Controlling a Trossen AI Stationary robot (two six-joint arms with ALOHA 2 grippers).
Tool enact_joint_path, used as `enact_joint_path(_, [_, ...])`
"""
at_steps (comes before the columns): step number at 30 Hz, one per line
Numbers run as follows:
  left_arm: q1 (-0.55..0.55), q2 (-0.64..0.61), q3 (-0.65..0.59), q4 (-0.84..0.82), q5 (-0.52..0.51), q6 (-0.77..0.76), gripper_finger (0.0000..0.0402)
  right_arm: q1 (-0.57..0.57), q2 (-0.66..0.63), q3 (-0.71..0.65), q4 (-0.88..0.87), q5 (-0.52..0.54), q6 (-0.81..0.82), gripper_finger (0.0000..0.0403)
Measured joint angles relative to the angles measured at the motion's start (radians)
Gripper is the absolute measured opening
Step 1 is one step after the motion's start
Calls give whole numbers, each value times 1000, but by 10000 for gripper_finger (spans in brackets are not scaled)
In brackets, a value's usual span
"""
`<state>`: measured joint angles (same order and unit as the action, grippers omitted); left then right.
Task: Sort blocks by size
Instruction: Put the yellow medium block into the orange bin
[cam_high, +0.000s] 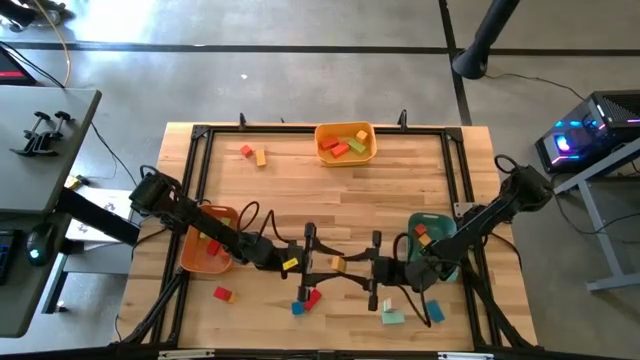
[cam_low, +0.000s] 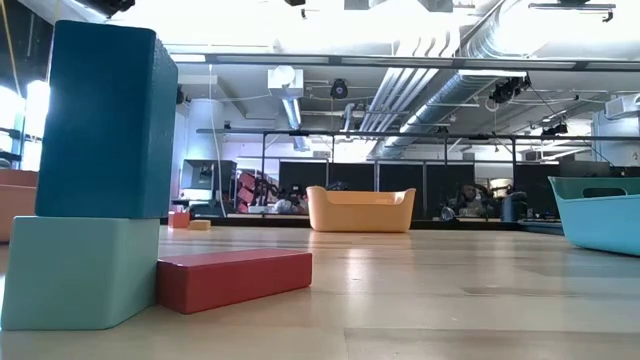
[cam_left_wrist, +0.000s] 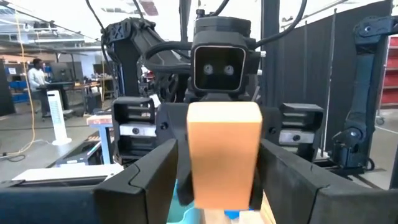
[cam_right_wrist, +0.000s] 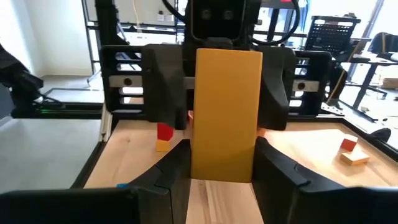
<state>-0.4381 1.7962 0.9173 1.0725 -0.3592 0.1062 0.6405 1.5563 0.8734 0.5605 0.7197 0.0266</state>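
Note:
My left gripper (cam_high: 322, 263) and my right gripper (cam_high: 358, 267) face each other over the table's near middle, the right one shut on one orange bar block (cam_high: 338, 264), the left one part open around it. The block shows upright in the left wrist view (cam_left_wrist: 224, 155) and in the right wrist view (cam_right_wrist: 227, 112). Loose blocks lie on the table: a red one (cam_high: 222, 294), a red and blue pair (cam_high: 308, 301), and a red and orange pair (cam_high: 253, 154) at the far left. My left gripper has the orange block's two side faces (cam_left_wrist: 193, 174) between its two fingers, level, from the table's left. The block stands upright in the hold and looks clear of the table. My right gripper pinches the same block's side faces (cam_right_wrist: 202, 162) between its two fingers, low on the block, level, from the table's right. My left gripper's fingers (cam_right_wrist: 169, 93) flank the block higher up on its far side.
An orange tray (cam_high: 207, 250) sits at the left. A yellow tray (cam_high: 346, 142) with blocks sits at the far middle, a teal tray (cam_high: 432, 240) with blocks at the right. Near the front edge a blue block (cam_low: 105, 120) stands on a teal one (cam_low: 75, 270), beside a red bar (cam_low: 235, 278).

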Motion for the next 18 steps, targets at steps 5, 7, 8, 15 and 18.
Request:
enact_joint_path(5, [0, 0, 0, 0, 2, 0, 198, -11, 27, 0, 32, -35, 0, 131])
enact_joint_path(7, [-1, 1, 0, -4, 2, 0, 187, -13, 32, 0, 34, -39, 0, 131])
enact_joint_path(8, [-1, 2, 0, -4, 2, 0, 179, -13, 33, 0, 34, -39, 0, 131])
enact_joint_path(15, [-3, 2, 0, -31, 11, -3, 105, -13, 34, 0, 10, -42, 8, 131])
enact_joint_path(18, [-3, 2, 0, -68, 7, -11, 103, -19, 33, 0, -39, -66, 19, 140])
